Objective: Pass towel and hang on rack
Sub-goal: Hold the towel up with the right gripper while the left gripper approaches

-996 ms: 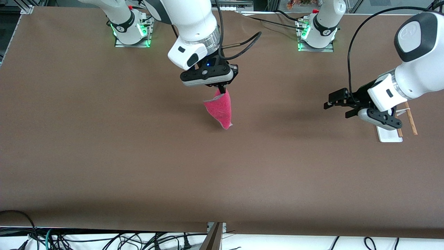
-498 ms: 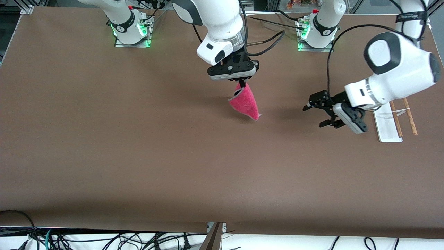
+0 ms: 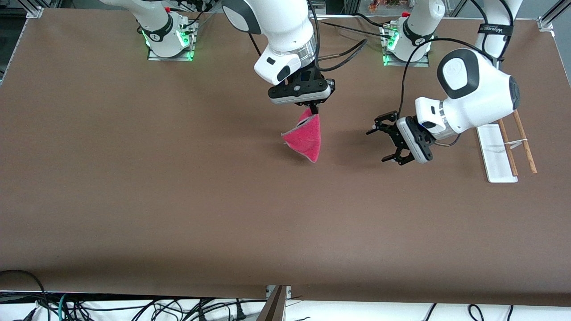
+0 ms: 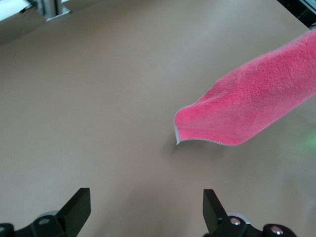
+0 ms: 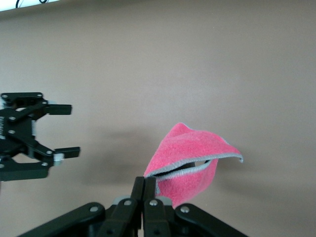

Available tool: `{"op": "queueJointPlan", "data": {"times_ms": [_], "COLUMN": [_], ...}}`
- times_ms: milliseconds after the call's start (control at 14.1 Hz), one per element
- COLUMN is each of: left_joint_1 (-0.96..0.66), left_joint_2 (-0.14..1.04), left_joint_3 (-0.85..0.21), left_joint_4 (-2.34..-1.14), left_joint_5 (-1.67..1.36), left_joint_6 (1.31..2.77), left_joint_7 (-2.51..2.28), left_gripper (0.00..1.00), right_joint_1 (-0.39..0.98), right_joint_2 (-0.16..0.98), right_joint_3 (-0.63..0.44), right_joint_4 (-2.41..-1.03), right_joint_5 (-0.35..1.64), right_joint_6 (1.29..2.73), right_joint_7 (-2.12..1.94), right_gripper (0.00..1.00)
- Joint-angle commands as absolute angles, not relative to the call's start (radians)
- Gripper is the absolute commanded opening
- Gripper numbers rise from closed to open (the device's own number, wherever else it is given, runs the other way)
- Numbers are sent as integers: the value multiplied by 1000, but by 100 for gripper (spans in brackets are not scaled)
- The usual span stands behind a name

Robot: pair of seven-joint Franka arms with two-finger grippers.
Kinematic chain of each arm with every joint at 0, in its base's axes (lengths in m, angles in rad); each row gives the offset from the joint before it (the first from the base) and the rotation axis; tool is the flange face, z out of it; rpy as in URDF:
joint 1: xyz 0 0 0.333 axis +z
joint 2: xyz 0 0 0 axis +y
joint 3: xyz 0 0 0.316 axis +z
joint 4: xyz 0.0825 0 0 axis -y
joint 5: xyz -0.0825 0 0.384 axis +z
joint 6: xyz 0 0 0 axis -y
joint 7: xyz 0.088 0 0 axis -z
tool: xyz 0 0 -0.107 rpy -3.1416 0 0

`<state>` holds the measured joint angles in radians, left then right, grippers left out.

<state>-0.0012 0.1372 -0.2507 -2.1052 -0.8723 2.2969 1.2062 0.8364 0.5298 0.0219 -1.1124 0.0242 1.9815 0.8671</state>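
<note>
My right gripper (image 3: 313,109) is shut on a top corner of the pink-red towel (image 3: 305,138), which hangs from it over the middle of the table; in the right wrist view the towel (image 5: 190,163) droops from the closed gripper (image 5: 149,186). My left gripper (image 3: 384,142) is open and empty, turned sideways toward the towel with a gap between them. In the left wrist view the towel (image 4: 256,101) hangs ahead of the wide-open gripper (image 4: 146,203). The rack (image 3: 496,151), with white base and two brown rods, stands at the left arm's end of the table.
The brown table (image 3: 178,200) spreads wide nearer to the front camera. Both arm bases stand along the table's top edge. Cables lie below the table's front edge.
My left gripper has moved away from the rack toward the towel, turning to face it. My right gripper carried the towel toward the left arm, then held; the towel swung back.
</note>
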Motion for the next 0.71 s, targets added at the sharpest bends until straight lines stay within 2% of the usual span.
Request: {"op": "queueJointPlan", "data": {"times_ms": [0, 142, 640], "left_joint_1": [-6, -20, -95], "left_joint_2": [163, 190, 271], "left_joint_3": [-314, -357, -380], "left_joint_4": [-2141, -2146, -2106], "left_joint_5": [-1007, -1066, -1104], "left_joint_6": [2405, 2485, 2597], "left_joint_7": [1374, 1439, 1439], "left_gripper": [100, 100, 100], "right_joint_1": [847, 847, 845], "right_joint_2": [534, 534, 531], "right_joint_3": [12, 11, 6], "right_joint_4": [-1092, -1091, -1091], "right_joint_5": [25, 26, 26], "right_joint_6": [1980, 1982, 1983], "right_joint_7": [881, 877, 874], "right_gripper": [0, 0, 0]}}
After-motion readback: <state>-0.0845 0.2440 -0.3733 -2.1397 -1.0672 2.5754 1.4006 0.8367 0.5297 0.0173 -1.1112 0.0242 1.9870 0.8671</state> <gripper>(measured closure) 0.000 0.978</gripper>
